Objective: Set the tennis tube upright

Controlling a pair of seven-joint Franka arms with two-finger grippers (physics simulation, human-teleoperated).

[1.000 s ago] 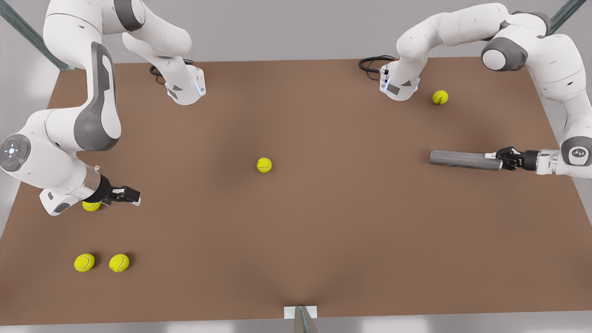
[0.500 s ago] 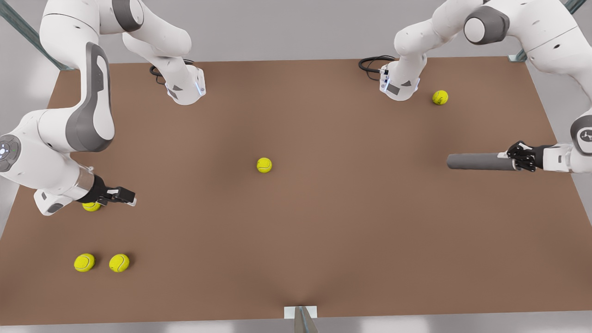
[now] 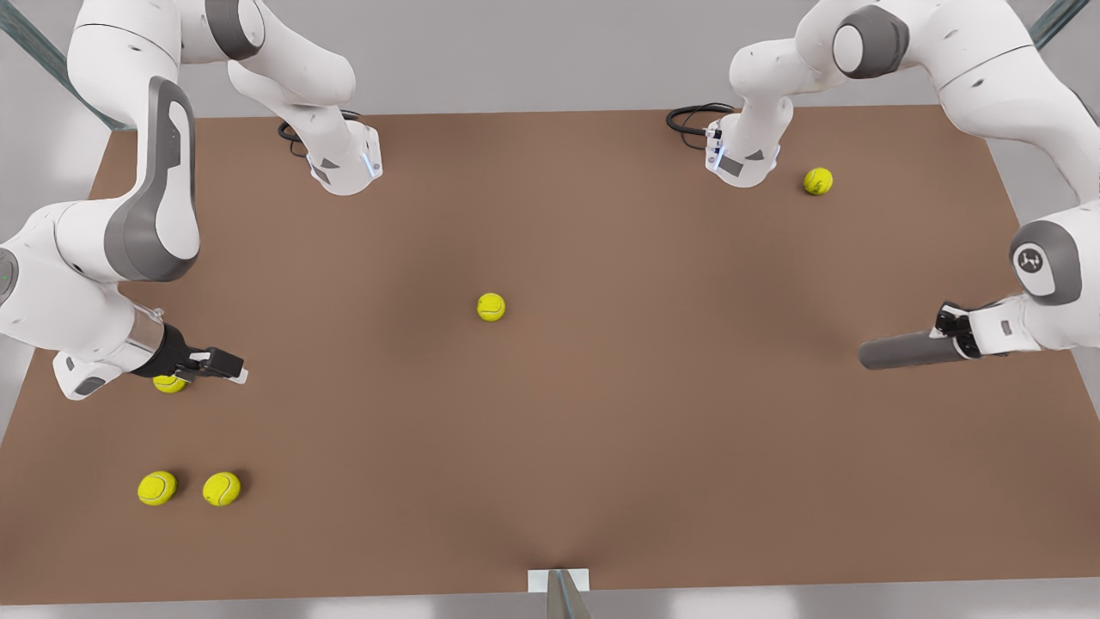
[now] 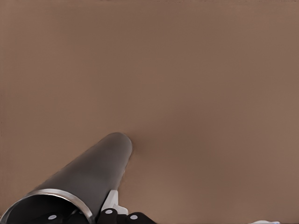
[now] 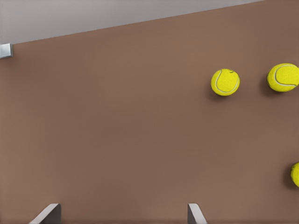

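Note:
The tennis tube (image 3: pixel 907 352) is a grey cylinder held off the brown table (image 3: pixel 601 447) near the front view's right edge. It lies almost level, its free end pointing to the front view's left and dipping slightly. My left gripper (image 3: pixel 952 340) is shut on its rimmed end. The left wrist view looks down the tube (image 4: pixel 91 175) from its silver rim (image 4: pixel 49 195), over bare table. My right gripper (image 3: pixel 227 369) waits open at the front view's left, well above the table, its fingertips (image 5: pixel 49 213) wide apart with nothing between them.
Yellow-green tennis balls lie about: one in the middle (image 3: pixel 491 307), one at the back right (image 3: pixel 817 180), two at the front left (image 3: pixel 156 487) (image 3: pixel 222 488), one partly under the right wrist (image 3: pixel 169 383). Both arm bases stand at the back edge.
My left gripper has carried the tube toward the front view's right and nearer the front edge, and the tube's free end now dips. The right gripper has drifted slightly left.

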